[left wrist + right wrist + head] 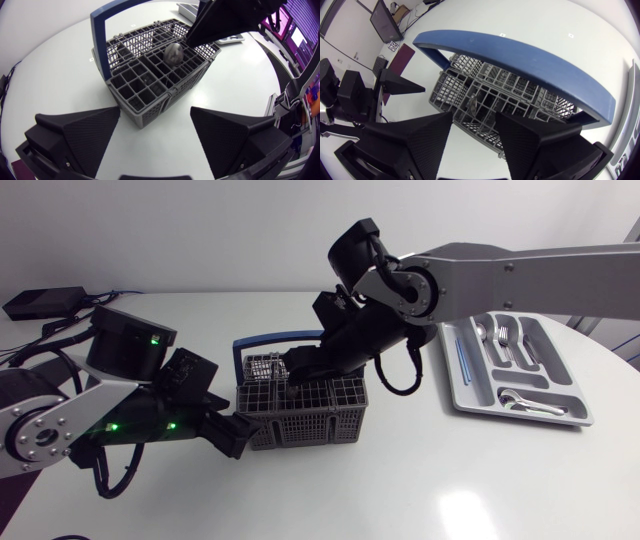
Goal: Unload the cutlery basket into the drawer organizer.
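The left gripper point(155, 114), jaws spread, sits just off the cutlery basket's point(310, 425) corner, while the right gripper point(474, 120), likewise spread, hangs over its cells beside the blue handle point(520, 55).

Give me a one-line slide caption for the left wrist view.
Open left gripper faces the grey cutlery basket; right gripper hangs over it beside an upright spoon.

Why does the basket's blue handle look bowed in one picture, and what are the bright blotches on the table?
Right wrist view: a fisheye lens bows the blue handle into an arc. Head view: the blotches are lamp glare on the glossy table; the basket casts only a soft shadow.
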Robot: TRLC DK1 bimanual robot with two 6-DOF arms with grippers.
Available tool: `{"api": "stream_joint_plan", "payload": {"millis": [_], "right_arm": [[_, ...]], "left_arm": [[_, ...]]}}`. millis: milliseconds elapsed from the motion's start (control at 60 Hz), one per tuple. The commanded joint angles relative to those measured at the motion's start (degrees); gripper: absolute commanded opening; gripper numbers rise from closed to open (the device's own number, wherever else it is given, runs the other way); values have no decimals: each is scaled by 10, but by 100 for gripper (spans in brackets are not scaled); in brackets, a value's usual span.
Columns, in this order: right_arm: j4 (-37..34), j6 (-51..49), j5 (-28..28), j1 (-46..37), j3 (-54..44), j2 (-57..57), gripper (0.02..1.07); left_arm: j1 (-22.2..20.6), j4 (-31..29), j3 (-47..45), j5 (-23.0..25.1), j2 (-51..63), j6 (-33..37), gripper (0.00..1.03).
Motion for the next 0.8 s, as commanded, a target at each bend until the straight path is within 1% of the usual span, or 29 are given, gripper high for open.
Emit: {"api": "stream_joint_plan", "payload": {"millis": [0, 400, 617, 683, 783], "right_arm": [[5, 17, 1, 10, -12, 20, 56], [7, 22, 1, 15, -11, 31, 56], [5, 25, 1, 11, -17, 12, 56], [12, 28, 1, 11, -17, 13, 52], [20, 31, 1, 13, -19, 16, 52]], "left_arm": [[6, 9, -12, 7, -5, 4, 98], [15, 14, -15, 13, -5, 7, 98], [17, 14, -14, 13, -7, 8, 98], [17, 14, -12, 13, -7, 8, 98], [17, 15, -13, 13, -9, 8, 98]]}}
